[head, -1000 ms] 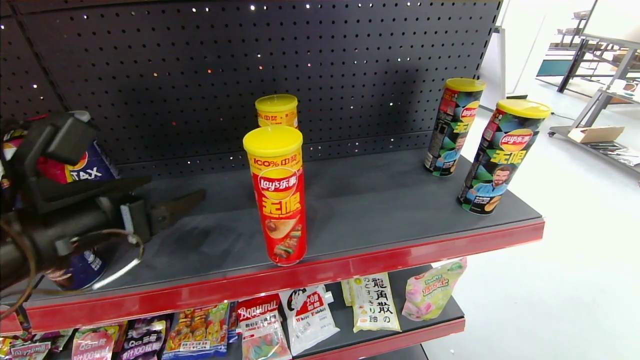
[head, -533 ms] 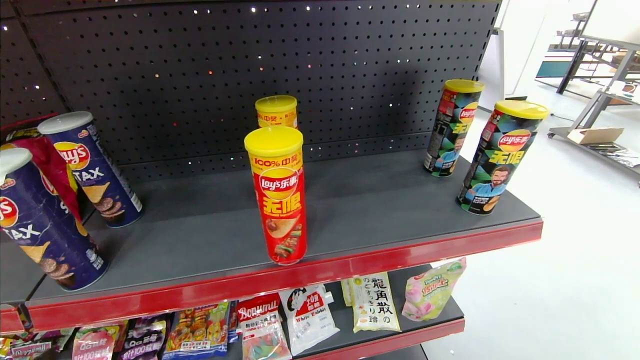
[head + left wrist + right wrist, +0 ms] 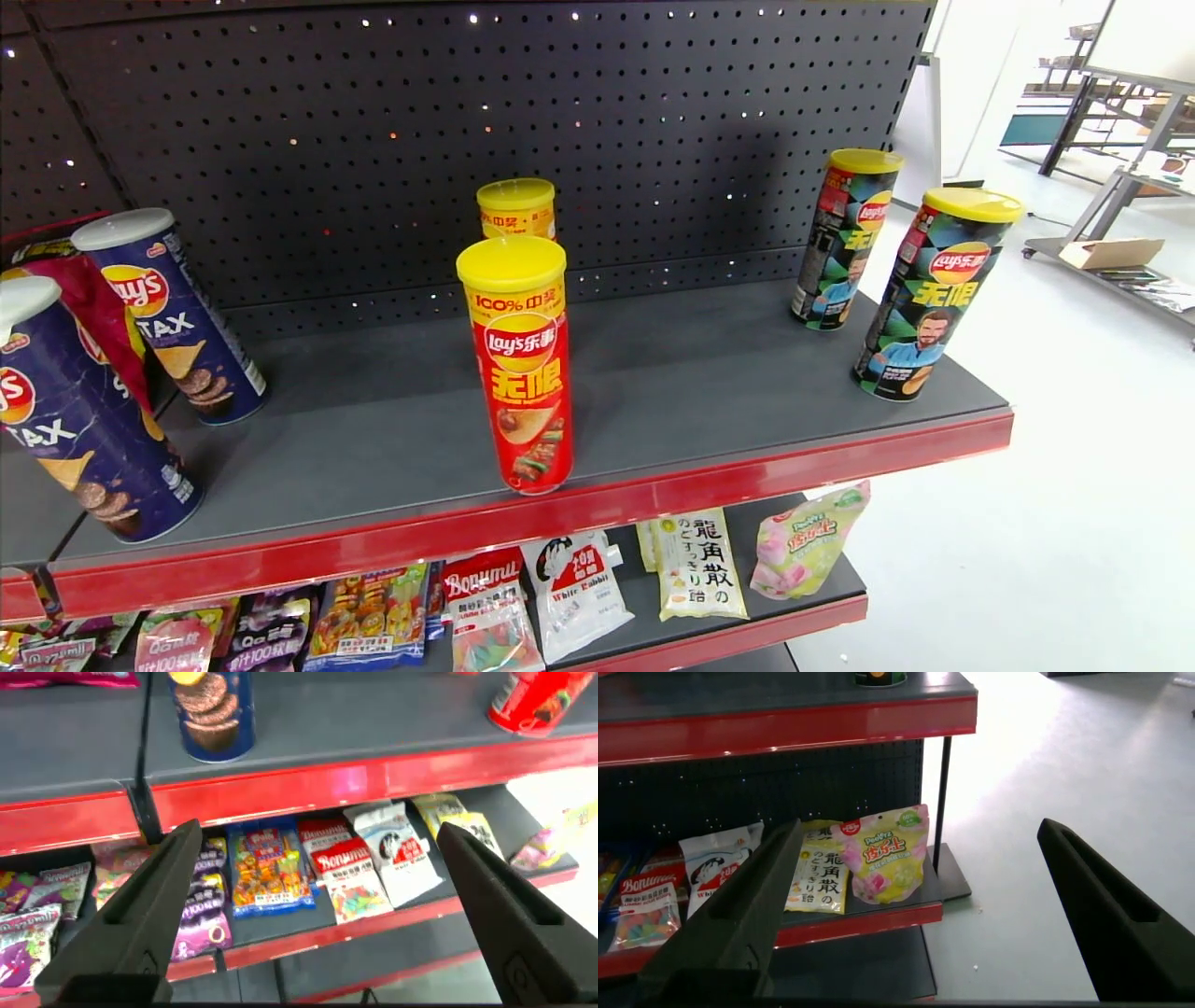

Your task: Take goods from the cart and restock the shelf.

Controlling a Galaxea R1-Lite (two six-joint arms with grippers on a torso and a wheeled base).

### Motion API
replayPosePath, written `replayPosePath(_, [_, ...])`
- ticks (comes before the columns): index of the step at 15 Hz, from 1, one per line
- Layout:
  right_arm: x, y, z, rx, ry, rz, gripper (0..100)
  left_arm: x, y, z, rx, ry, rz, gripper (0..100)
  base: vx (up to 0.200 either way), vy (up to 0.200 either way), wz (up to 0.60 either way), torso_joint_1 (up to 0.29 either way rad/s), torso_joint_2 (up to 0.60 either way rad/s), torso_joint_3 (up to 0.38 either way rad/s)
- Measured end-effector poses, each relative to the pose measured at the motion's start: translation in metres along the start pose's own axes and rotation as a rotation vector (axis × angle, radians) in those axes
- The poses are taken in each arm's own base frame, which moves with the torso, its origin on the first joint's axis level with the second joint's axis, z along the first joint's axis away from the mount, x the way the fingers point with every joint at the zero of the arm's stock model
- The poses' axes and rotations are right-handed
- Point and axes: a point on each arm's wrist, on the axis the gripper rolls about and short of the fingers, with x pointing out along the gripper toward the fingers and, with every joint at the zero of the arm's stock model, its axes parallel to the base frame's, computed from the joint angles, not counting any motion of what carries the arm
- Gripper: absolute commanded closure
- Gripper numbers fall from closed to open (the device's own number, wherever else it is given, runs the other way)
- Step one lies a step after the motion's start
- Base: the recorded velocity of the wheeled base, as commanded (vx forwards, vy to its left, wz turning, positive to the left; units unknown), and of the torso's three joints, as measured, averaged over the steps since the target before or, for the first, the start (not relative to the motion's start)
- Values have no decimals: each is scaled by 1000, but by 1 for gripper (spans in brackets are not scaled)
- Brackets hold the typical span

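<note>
On the grey upper shelf (image 3: pixel 709 373) two blue chip cans (image 3: pixel 65 420) stand at the left, one behind the other. Two red cans with yellow lids (image 3: pixel 518 364) stand in the middle, and two black-and-green cans (image 3: pixel 934 294) at the right end. My left gripper (image 3: pixel 316 831) is open and holds nothing. It hangs in front of the shelf's red edge, below the front blue can (image 3: pixel 213 714) and facing the snack bags (image 3: pixel 271 868) on the lower shelf. My right gripper (image 3: pixel 920 826) is open and holds nothing, low down by the lower shelf's right end.
Snack bags (image 3: pixel 691 565) lie in a row on the lower shelf (image 3: pixel 859 924). A black pegboard (image 3: pixel 467 140) backs the upper shelf, with free room between the can groups. Bare floor (image 3: pixel 1027 523) lies to the right, with metal racks (image 3: pixel 1120 112) in the far corner.
One second ago my left arm stretched over the shelf's left end, in front of the blue cans. It has pulled back out of the head view. The cans stand as before.
</note>
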Motion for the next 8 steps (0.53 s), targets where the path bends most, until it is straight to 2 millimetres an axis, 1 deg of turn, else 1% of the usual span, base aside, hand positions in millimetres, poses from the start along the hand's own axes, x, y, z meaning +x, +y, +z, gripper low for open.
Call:
replayPosePath(7, [0,0,0,0,0,1,0,-3,1,-2,-4,-28,2,0,0,0,600,5,1,4])
replayPosePath(8, [0,0,0,3,0,3,0,-4,1,-2,-3,-31,0,0,0,0,0,0,0,0])
